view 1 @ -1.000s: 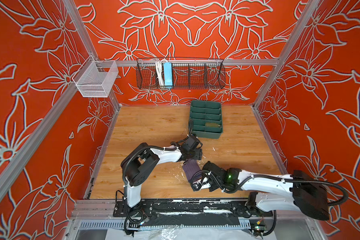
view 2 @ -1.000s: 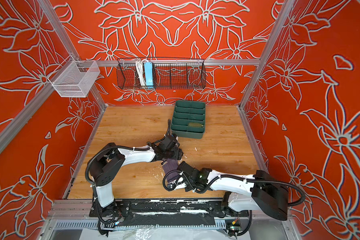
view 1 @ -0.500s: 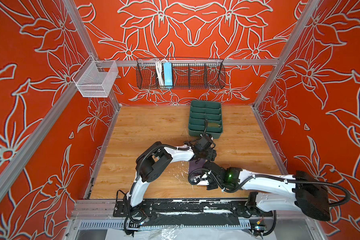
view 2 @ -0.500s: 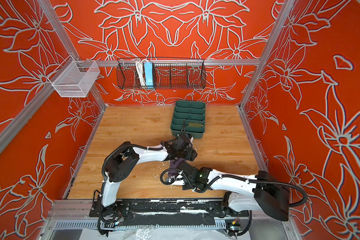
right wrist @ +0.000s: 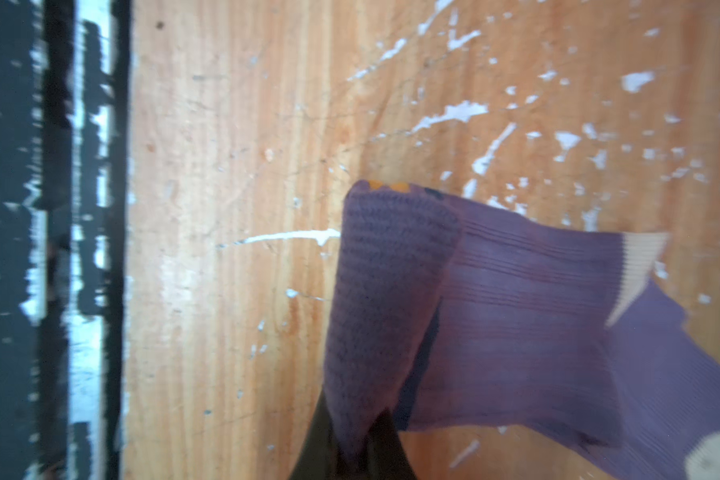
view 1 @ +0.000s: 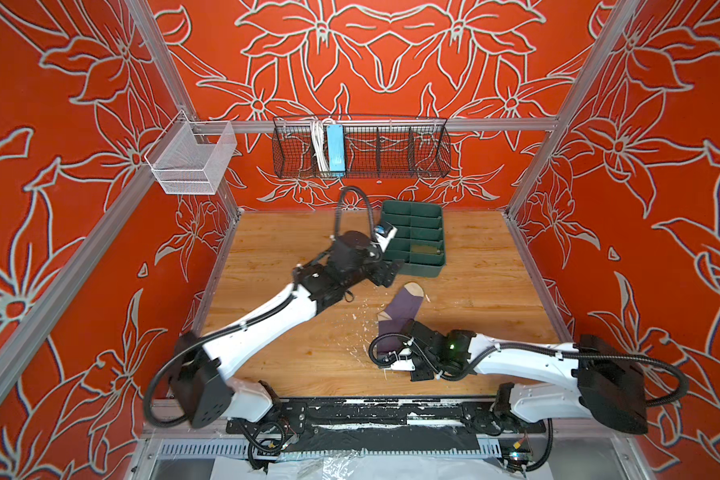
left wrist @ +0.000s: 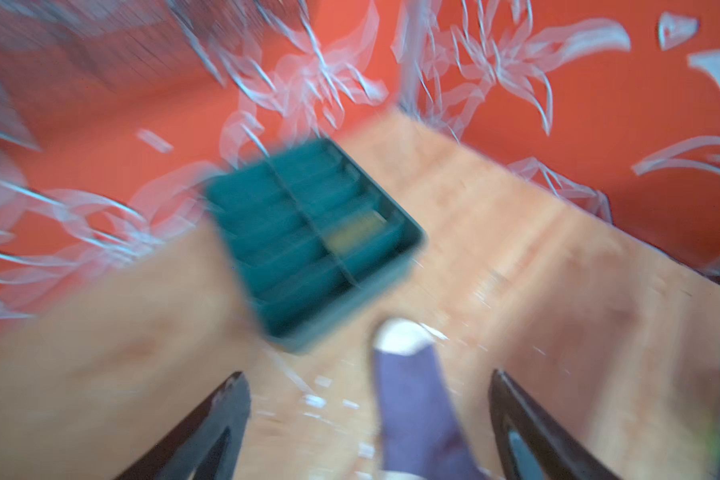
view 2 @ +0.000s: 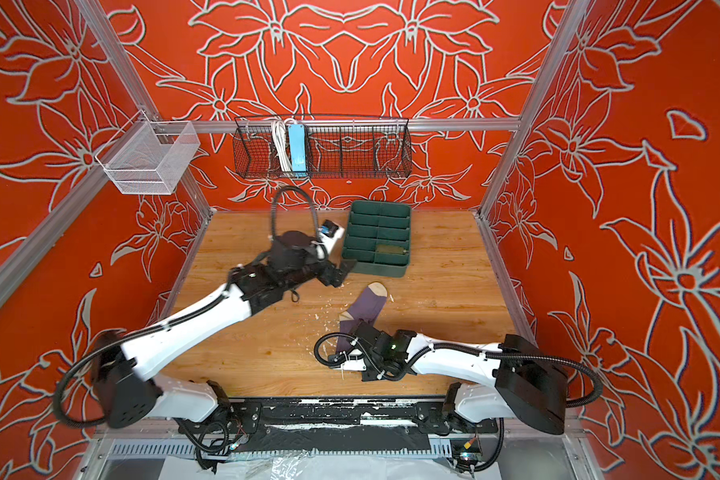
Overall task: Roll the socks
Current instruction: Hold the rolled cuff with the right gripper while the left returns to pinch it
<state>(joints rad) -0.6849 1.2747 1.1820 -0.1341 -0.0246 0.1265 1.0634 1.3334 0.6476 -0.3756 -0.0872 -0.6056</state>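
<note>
Sock [view 1: 402,309] stretched out, left jaws opened and withdrawn, right jaws pinching cuff

One purple sock [view 1: 404,309], maybe one olive sock [view 1: 425,248].

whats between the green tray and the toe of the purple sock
Only bare wooden tabletop; the green tray and purple sock lie apart, as both top views show.

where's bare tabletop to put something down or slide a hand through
Free: back-left corner beside the dark green divided plastic tray; right strip between tray, ribbed purple sock and red wall. Crowded: centre, where sock, left claw and right claw cluster.
</note>
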